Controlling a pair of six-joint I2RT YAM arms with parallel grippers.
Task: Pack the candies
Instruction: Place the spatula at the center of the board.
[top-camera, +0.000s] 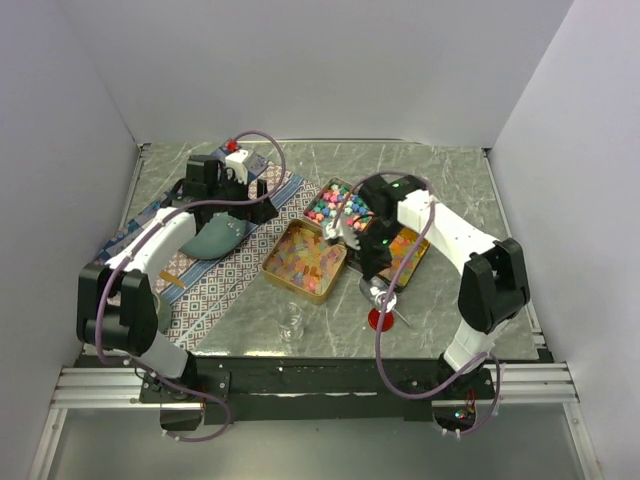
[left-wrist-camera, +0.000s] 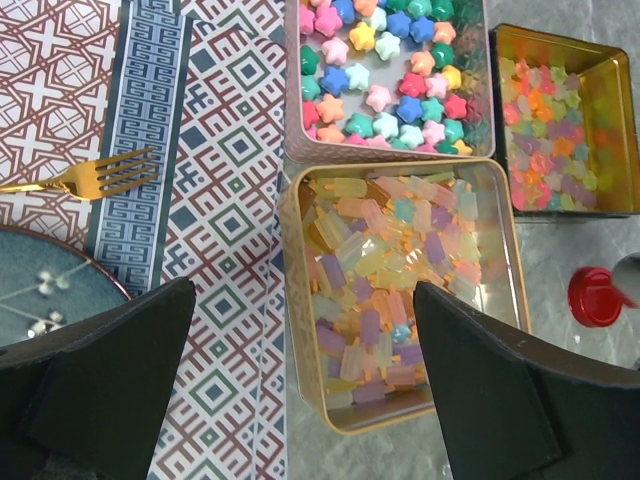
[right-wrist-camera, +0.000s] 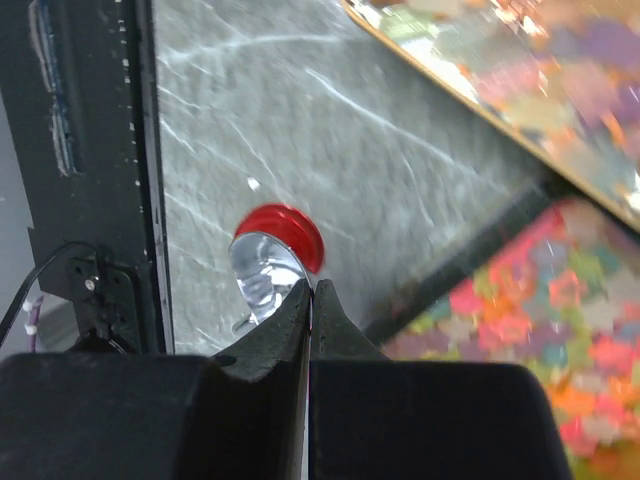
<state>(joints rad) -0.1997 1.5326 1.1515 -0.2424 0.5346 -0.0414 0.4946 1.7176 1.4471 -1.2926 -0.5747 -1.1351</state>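
Note:
Three gold tins hold the candies: opaque star-shaped ones (left-wrist-camera: 385, 80) (top-camera: 328, 207), translucent pastel ones (left-wrist-camera: 395, 290) (top-camera: 305, 258), and small translucent many-coloured ones (left-wrist-camera: 560, 130) (top-camera: 408, 250). My left gripper (left-wrist-camera: 305, 400) (top-camera: 245, 195) hovers open and empty above the patterned placemat (left-wrist-camera: 215, 250), left of the tins. My right gripper (right-wrist-camera: 311, 290) (top-camera: 378, 268) is shut on a metal spoon (right-wrist-camera: 260, 270). The spoon's bowl sticks out past the fingertips, over the table between the tins and the red round disc (right-wrist-camera: 290, 230) (top-camera: 380, 320). The spoon's bowl carries no candy.
A small clear glass jar (top-camera: 291, 322) stands near the front edge, left of the red disc. A teal plate (top-camera: 215, 238) and a gold fork (left-wrist-camera: 90, 175) lie on the placemat. White walls enclose the table on three sides.

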